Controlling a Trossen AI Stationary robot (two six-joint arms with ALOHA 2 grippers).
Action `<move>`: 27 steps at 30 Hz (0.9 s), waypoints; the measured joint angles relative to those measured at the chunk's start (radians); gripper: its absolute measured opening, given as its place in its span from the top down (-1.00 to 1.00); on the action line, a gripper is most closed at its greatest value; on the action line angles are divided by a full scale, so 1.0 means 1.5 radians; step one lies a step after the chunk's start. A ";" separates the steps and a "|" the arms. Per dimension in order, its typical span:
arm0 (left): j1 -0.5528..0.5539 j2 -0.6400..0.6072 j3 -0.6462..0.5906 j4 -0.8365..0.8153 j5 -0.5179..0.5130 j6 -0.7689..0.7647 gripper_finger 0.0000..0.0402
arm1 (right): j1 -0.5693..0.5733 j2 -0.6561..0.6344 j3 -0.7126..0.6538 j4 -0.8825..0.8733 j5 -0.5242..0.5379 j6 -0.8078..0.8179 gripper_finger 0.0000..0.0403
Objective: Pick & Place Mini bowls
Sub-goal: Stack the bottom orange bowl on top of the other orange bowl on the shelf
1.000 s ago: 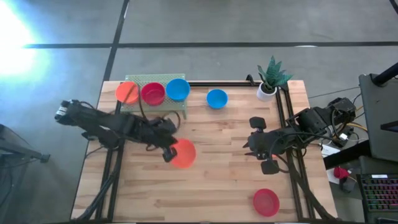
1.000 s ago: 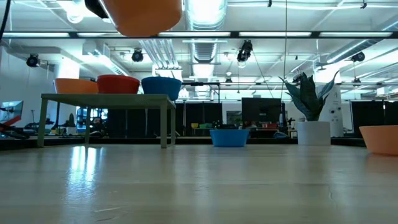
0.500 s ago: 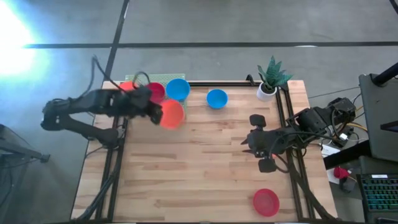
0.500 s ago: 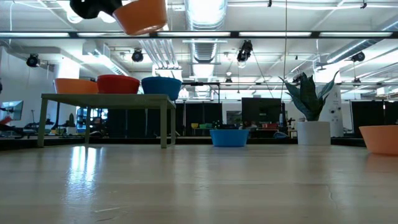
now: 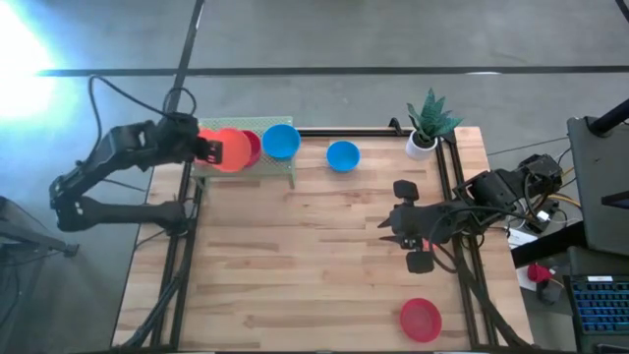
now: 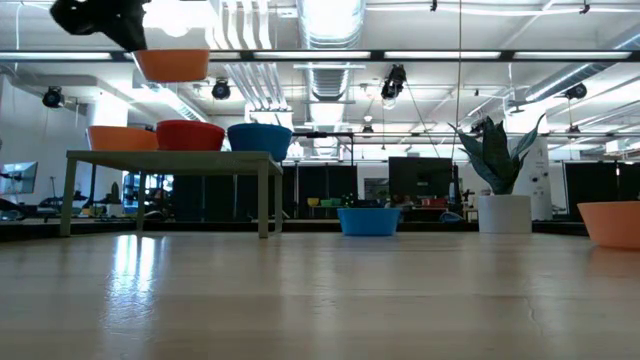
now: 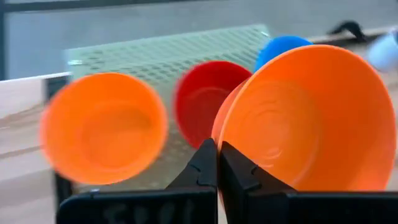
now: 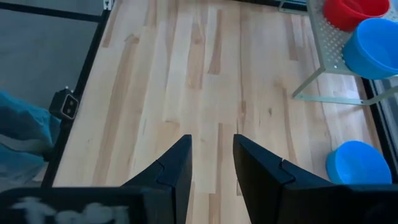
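Seen from above, a pale green perforated metal rack [image 5: 257, 169] stands at the upper left of my light wooden counter [image 5: 324, 265]. On it sit three small round plastic bowls in a row: an orange bowl [image 7: 102, 127], a red bowl [image 7: 202, 96] and a blue bowl [image 5: 281, 141].

My left jaws [image 7: 217, 163] are closed tight on the rim of another orange plastic bowl [image 5: 229, 149], held in the air above the rack, over the orange and red bowls. In the overhead picture it hides part of the orange bowl and most of the red one.

A second blue bowl [image 5: 342, 155] rests on the counter just right of the rack. A second red bowl [image 5: 421, 319] lies at the lower right of the counter. At the upper right corner stands a small green plant in a white pot [image 5: 425, 126].

My right jaws [image 8: 211, 163] hover at the right middle of the counter, partly open and holding nothing.

In the level view another orange bowl, under my right arm, is cut off by the frame's right edge.
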 joint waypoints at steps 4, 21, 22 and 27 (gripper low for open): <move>0.058 -0.014 0.000 -0.052 -0.038 0.002 1.00 | 0.000 0.000 0.000 0.000 0.008 0.000 0.45; 0.208 -0.009 -0.034 -0.098 -0.122 0.023 1.00 | 0.000 0.000 0.000 0.014 0.008 0.000 0.45; 0.214 -0.009 -0.040 -0.096 -0.122 0.026 1.00 | 0.000 0.000 0.000 0.014 0.008 0.000 0.45; 0.232 -0.008 -0.058 -0.076 -0.114 0.031 1.00 | 0.000 0.000 0.000 0.014 0.008 0.000 0.45</move>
